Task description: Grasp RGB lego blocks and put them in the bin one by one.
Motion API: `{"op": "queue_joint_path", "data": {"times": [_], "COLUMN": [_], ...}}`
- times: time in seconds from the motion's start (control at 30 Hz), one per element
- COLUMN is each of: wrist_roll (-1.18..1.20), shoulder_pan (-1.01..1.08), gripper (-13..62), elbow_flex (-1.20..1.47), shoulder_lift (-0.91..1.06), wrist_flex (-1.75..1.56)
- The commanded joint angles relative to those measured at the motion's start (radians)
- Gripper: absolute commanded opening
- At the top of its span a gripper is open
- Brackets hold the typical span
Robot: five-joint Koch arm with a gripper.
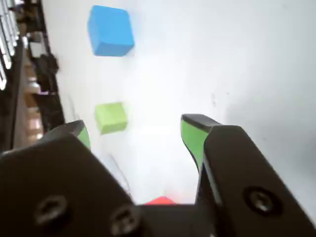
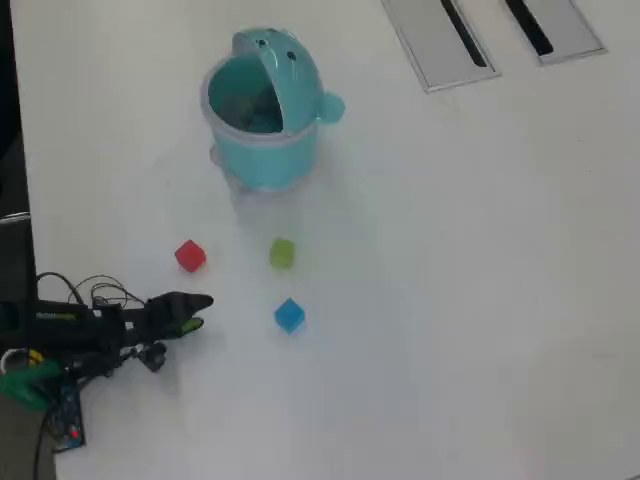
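In the overhead view the light teal bin [image 2: 262, 112] stands with its lid flipped up. Below it on the white table lie three small blocks: the red block [image 2: 189, 255], the yellow-green block [image 2: 282, 253] and the blue block [image 2: 289, 315]. My gripper [image 2: 200, 311] reaches in from the left, just below the red block and left of the blue one. The wrist view shows the gripper [image 1: 137, 131] open and holding nothing. Ahead of it lie the yellow-green block [image 1: 110, 117] and the blue block [image 1: 110, 30]. Only a sliver of the red block [image 1: 160, 200] shows at the gripper's base.
Two flat grey slotted panels [image 2: 437, 40] [image 2: 552, 25] lie in the table top at the upper right. Cables and a small board [image 2: 62, 425] sit by the arm's base at the left edge. Dark clutter [image 1: 29, 89] lines the left of the wrist view.
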Motion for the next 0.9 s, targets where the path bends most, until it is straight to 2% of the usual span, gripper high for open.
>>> {"op": "queue_joint_path", "data": {"times": [0.0,0.33,0.43,0.87], "wrist_roll": [-0.031,-0.104,-0.241,-0.526], "shoulder_pan": [0.000,-0.067,-0.074,-0.281], "gripper": [33.7,33.7,32.3,32.6], "elbow_flex": [0.069,0.072,0.072,0.069], "shoulder_lift": [0.055,0.055,0.055,0.058], "wrist_flex": [-0.190,-0.560,-0.652,-0.785]}}
